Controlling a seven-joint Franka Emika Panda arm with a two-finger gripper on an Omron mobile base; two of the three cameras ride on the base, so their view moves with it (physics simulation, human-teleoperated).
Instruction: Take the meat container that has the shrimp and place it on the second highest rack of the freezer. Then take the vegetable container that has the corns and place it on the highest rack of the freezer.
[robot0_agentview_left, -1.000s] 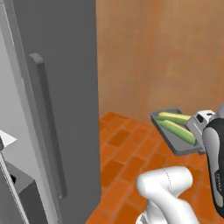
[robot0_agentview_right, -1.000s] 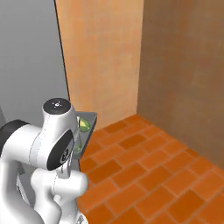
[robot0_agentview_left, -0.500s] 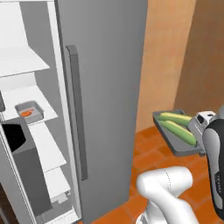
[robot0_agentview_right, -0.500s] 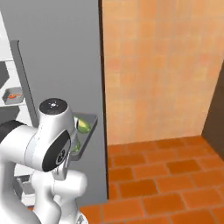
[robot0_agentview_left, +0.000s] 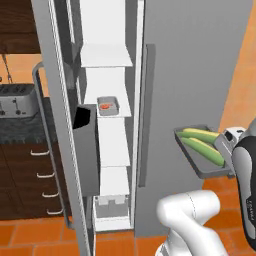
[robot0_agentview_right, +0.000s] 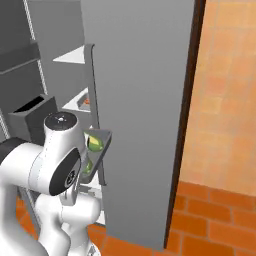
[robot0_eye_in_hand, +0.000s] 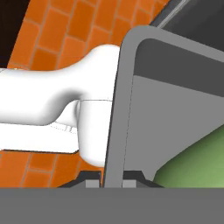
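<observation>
Vegetable container with its two corns hangs in the air right of the open freezer, its rim clenched by the pincer, presumably bound for the highest rack, since the meat container already sits one shelf lower.

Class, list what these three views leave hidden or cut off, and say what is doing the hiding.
- Corn tray: near end behind the arm, left base view.
- Corns: mostly behind the arm, right base view.
- Fingers: only tips above the bottom edge, hand view.
- Shrimp: too small for detail, left base view.
</observation>
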